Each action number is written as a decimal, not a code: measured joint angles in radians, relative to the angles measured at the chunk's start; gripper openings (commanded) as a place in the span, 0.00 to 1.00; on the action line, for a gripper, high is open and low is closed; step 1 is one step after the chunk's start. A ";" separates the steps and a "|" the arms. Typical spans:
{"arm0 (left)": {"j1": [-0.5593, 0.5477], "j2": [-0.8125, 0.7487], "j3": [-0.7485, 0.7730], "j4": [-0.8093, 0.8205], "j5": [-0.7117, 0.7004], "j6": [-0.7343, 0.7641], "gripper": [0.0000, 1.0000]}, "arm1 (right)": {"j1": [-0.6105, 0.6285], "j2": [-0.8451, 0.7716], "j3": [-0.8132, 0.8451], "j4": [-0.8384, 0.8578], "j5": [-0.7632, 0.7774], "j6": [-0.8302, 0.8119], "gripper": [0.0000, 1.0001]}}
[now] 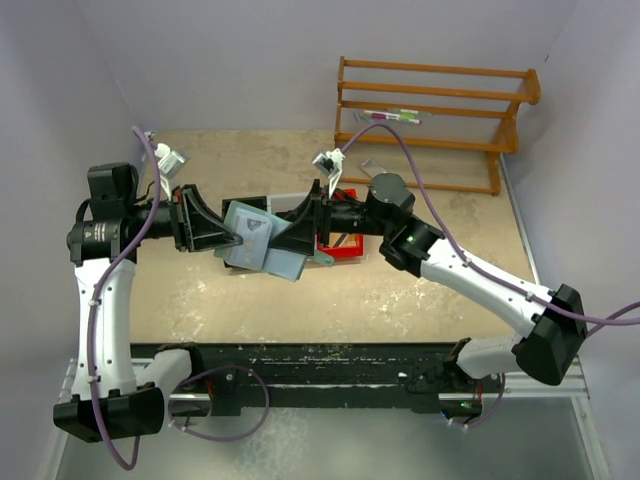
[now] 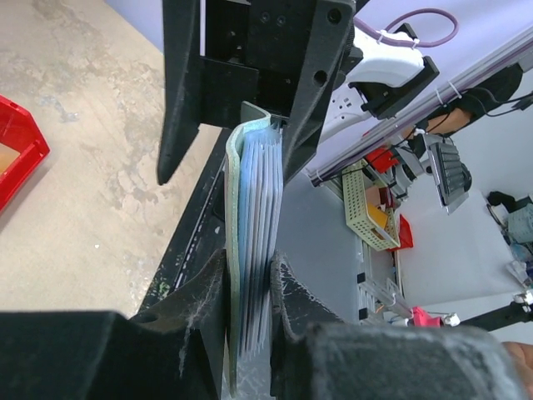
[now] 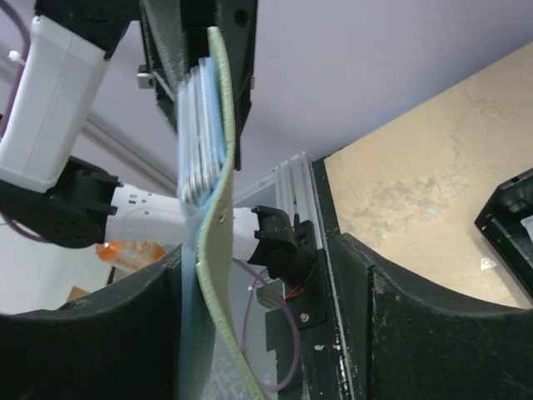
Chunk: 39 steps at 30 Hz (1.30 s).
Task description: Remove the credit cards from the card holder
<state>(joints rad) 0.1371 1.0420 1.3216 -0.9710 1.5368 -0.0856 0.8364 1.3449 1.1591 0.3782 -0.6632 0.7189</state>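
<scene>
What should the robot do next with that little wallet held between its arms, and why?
Probably close the right end effector on the credit cards: its jaws stand open around their free end, while the left end effector clamps the card holder with the cards inside.

The card holder (image 1: 256,236) is flanked by the left end effector (image 1: 233,240) and right end effector (image 1: 301,236), above the desk (image 1: 400,300).

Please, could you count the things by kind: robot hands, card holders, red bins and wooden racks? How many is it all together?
robot hands: 2, the left hand and the right hand
card holder: 1
red bin: 1
wooden rack: 1
total: 5
The credit cards are a stack packed too tightly to count.
</scene>
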 measured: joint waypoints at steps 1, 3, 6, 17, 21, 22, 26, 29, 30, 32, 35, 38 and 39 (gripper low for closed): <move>0.000 -0.001 0.000 0.000 -0.001 0.002 0.09 | 0.000 0.005 0.000 0.000 0.011 -0.003 0.74; 0.000 -0.002 0.000 -0.003 -0.002 0.004 0.09 | 0.000 0.014 0.000 0.012 0.016 0.002 0.86; 0.001 -0.003 0.000 -0.004 -0.001 0.005 0.08 | -0.002 0.036 -0.002 0.072 -0.003 0.026 1.00; 0.000 -0.005 0.000 -0.013 -0.003 0.004 0.08 | -0.002 0.056 -0.042 0.183 -0.137 0.027 1.00; 0.000 -0.005 0.000 -0.014 -0.003 0.005 0.08 | 0.000 0.049 -0.037 0.188 -0.110 0.011 0.99; 0.000 -0.005 0.000 -0.014 -0.004 0.005 0.08 | 0.001 0.056 -0.031 0.202 -0.108 0.017 0.98; 0.000 -0.004 0.000 -0.014 -0.007 0.014 0.08 | 0.003 0.098 -0.003 0.235 -0.091 0.047 0.78; 0.001 -0.005 0.000 -0.014 -0.021 0.024 0.15 | 0.005 0.134 0.010 0.233 -0.075 0.066 0.51; 0.004 -0.005 0.000 -0.012 -0.032 0.027 0.20 | 0.008 0.141 0.010 0.229 -0.069 0.069 0.42; 0.008 -0.004 0.000 -0.012 -0.056 0.030 0.31 | 0.009 0.150 0.010 0.228 -0.073 0.088 0.29; 0.008 -0.004 0.000 -0.016 -0.060 0.037 0.39 | 0.006 0.154 -0.020 0.313 -0.097 0.143 0.19; 0.005 -0.011 0.000 -0.031 -0.048 0.038 0.41 | -0.003 0.157 -0.080 0.449 -0.144 0.209 0.13; 0.005 -0.013 0.000 -0.035 -0.044 0.038 0.41 | -0.005 0.161 -0.090 0.481 -0.158 0.226 0.12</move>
<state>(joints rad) 0.1417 1.0286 1.3220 -1.0058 1.4925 -0.0475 0.8310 1.5055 1.0687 0.8593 -0.8207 0.9447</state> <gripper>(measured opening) 0.398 0.184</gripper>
